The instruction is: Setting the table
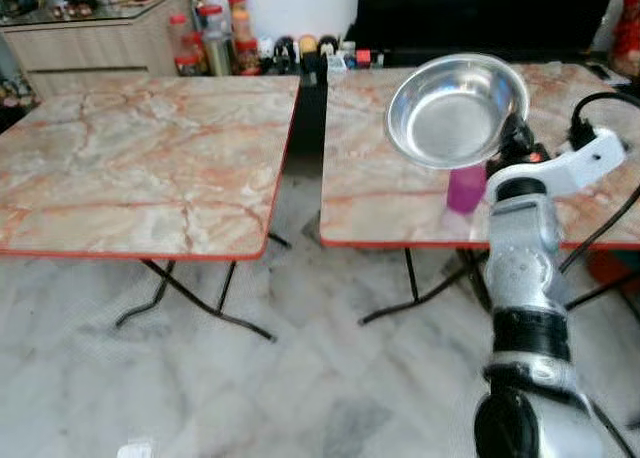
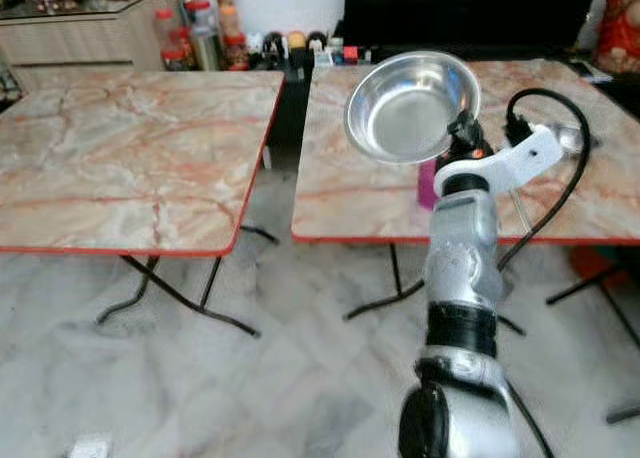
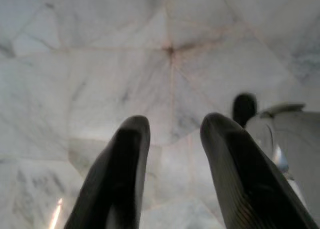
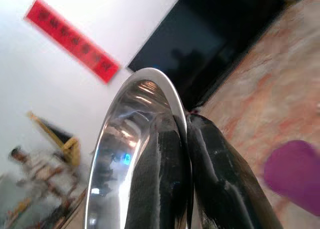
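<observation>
The right gripper (image 1: 517,135) is raised above the near edge of the right table (image 1: 380,193) and holds a steel bowl (image 1: 455,108) by its rim. In the right wrist view the two black fingers (image 4: 160,174) are pinched together on the rim, one inside the bowl and one outside, with only the thin metal wall between them. The bowl is tilted, its hollow turned toward the head camera, and it sits above and to the robot's left of the gripper, clear of the tabletop. No part of the bowl touches the table.

A purple cup (image 1: 465,188) stands on the right table just below the bowl and just beside the silver right forearm (image 1: 525,248); it appears as a blurred purple shape in the right wrist view (image 4: 295,176). A black cable (image 2: 560,168) loops around the wrist.

The left table (image 1: 140,163) stands beside the right one, a narrow gap between them. Jars and bottles (image 1: 210,33) are grouped on a raised surface behind that gap, against the wall.

The left gripper (image 3: 172,164) points at the marble floor (image 3: 150,64), fingers parted, nothing between them.
</observation>
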